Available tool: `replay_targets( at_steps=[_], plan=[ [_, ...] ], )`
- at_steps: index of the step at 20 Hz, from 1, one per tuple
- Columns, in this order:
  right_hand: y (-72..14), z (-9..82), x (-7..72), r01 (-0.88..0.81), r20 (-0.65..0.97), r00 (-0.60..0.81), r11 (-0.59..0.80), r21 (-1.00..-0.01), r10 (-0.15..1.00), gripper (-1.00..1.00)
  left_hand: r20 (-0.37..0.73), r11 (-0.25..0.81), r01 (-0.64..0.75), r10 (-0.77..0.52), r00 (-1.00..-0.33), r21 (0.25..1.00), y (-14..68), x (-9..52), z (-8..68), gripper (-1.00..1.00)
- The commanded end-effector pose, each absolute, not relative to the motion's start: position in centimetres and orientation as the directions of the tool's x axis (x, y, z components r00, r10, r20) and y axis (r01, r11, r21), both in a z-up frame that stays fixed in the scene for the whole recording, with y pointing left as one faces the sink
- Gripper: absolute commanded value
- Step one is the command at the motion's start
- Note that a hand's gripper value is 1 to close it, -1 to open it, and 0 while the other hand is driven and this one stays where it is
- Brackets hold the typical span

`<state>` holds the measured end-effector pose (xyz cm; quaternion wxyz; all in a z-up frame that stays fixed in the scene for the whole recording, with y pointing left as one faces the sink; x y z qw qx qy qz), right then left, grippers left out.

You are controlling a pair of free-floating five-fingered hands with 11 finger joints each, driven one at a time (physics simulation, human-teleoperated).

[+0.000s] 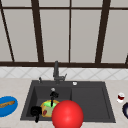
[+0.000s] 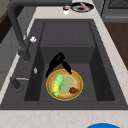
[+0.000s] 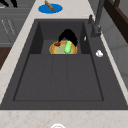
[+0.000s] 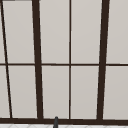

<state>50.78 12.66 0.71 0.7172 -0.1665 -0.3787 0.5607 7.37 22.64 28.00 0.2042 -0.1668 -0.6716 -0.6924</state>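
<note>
The plate (image 2: 76, 77) lies in the sink (image 2: 67, 32) basin, under the right hand (image 1: 53, 95), whose fingers are spread apart at its 12 o'clock rim. The left hand (image 1: 35, 111) hovers at 9 o'clock; whether its fingers are spread I cannot tell. A tilt would likely roll the green vegetable (image 2: 57, 85) off.

Blue plate (image 1: 7, 106), red ball (image 1: 67, 114), faucet (image 1: 56, 71)

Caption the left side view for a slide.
A black hand reaches over a yellow plate of food in the dark sink.

The front view faces the sink (image 1: 105, 100) and window, the side views look along it from either end, sharing its basin, and the upper view faces the window (image 4: 70, 62).
</note>
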Motion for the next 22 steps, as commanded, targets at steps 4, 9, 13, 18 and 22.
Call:
replay_targets(
  at_steps=[4,9,13,18,22],
  plan=[
    [12.3,1.0,49.5,-0.669,0.296,-0.018,0.208,-0.713,0.955,-1.0,0.505,-0.014,0.507,-0.059,-0.861,0.862,22.6,7.4,28.0,0.0],
    [12.3,0.9,49.5,-0.666,0.296,-0.042,0.194,-0.72,0.954,-1.0,0.505,-0.014,0.507,-0.059,-0.861,0.862,22.6,7.4,28.0,0.0],
    [12.3,1.0,49.3,-0.678,0.346,0.063,0.295,-0.673,0.936,-1.0,0.505,-0.014,0.507,-0.059,-0.861,0.862,22.6,7.4,28.0,0.0],
    [11.0,1.6,48.2,-0.665,0.359,0.054,0.302,-0.683,0.932,-1.0,0.505,-0.014,0.507,-0.059,-0.861,0.862,22.6,7.4,28.0,0.0],
    [10.0,3.2,47.3,-0.625,0.34,0.007,0.27,-0.733,0.94,-1.0,0.505,-0.014,0.507,-0.059,-0.861,0.862,22.6,7.4,28.0,0.0]
  ],
)
